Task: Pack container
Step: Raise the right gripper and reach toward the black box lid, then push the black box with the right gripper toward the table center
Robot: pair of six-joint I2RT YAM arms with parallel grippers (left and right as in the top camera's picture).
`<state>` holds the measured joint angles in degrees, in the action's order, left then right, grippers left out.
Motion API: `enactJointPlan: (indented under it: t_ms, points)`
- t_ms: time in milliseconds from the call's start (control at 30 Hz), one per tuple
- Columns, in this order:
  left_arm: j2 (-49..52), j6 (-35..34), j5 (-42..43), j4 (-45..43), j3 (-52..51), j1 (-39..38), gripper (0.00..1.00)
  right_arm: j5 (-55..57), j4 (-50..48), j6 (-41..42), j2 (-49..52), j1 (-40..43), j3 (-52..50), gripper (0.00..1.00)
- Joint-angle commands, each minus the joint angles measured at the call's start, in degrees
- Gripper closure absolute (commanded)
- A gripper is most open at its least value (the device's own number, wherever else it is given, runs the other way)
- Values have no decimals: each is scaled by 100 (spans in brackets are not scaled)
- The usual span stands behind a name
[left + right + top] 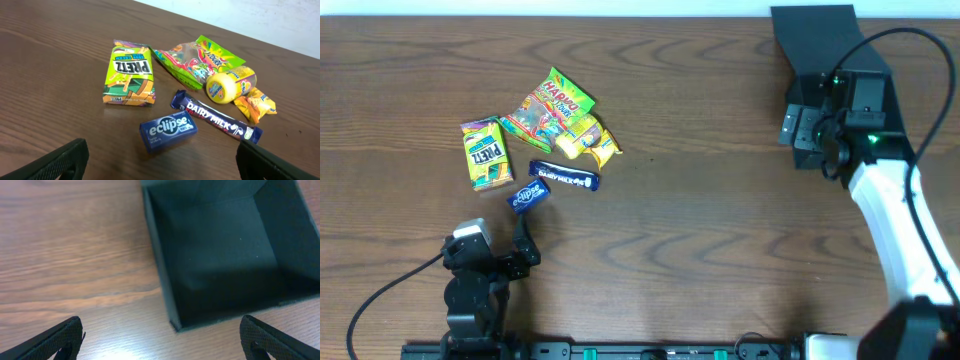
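- Wood-grain table, pale wall along the far edge.
- Container sits at the far right, top open, dark interior in view.
- Right gripper is near its front corner, jaws spread, holding nothing.
- Left gripper is spread wide and unloaded, facing the snacks: Pretz box, eclipse pack, Dairy Milk bar.

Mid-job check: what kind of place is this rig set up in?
Likely a robotics lab workbench, not a home: a brown wood-grain table, a staged cluster of colourful snack packets, and an open matte black cardboard box waiting to be filled.
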<state>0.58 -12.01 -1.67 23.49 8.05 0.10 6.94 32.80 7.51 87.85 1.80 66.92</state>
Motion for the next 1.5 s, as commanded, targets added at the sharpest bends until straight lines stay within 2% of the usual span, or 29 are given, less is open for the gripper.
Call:
enactJointPlan:
  t_ms: [0, 200, 267, 333, 400, 433, 467, 500, 733, 933, 1067, 1333, 1467]
  points:
    - [-33, 0, 20, 24, -114, -13, 5, -28, -136, -481, 391, 140, 107, 1]
    - [-33, 0, 20, 24, -114, -13, 5, -33, -435, -483, 1161, 308, 107, 1]
    - [-33, 0, 20, 24, -114, -13, 5, -37, -549, -485, 1443, 315, 107, 4]
    - [-33, 0, 20, 24, -114, -13, 5, -118, -678, -483, 1687, 315, 107, 19]
    - [-33, 0, 20, 24, -114, -13, 5, -144, -767, -481, 1808, 308, 107, 50]
    - [-33, 0, 20, 24, -114, -13, 5, -142, -815, -479, 1818, 297, 107, 80]
    - [-33, 0, 20, 24, -114, -13, 5, -140, -874, -479, 1818, 295, 107, 95]
    - [-33, 0, 20, 24, -114, -13, 5, -142, -946, -479, 1812, 293, 107, 99]
    - [-33, 0, 20, 24, -114, -13, 5, -142, -1211, -479, 1812, 37, 251, 98]
    - [-33, 0, 20, 24, -114, -13, 5, -140, -1128, -472, 1812, -551, 734, 98]
    - [-33, 0, 20, 24, -114, -13, 5, -131, -957, -173, 1812, -1032, 981, 98]
    - [-33, 0, 20, 24, -114, -13, 5, -55, -861, 1137, 1812, -2216, 1025, 99]
    - [-33, 0, 20, 24, -114, -13, 5, 433, -874, 1873, 1816, -2977, 1025, 98]
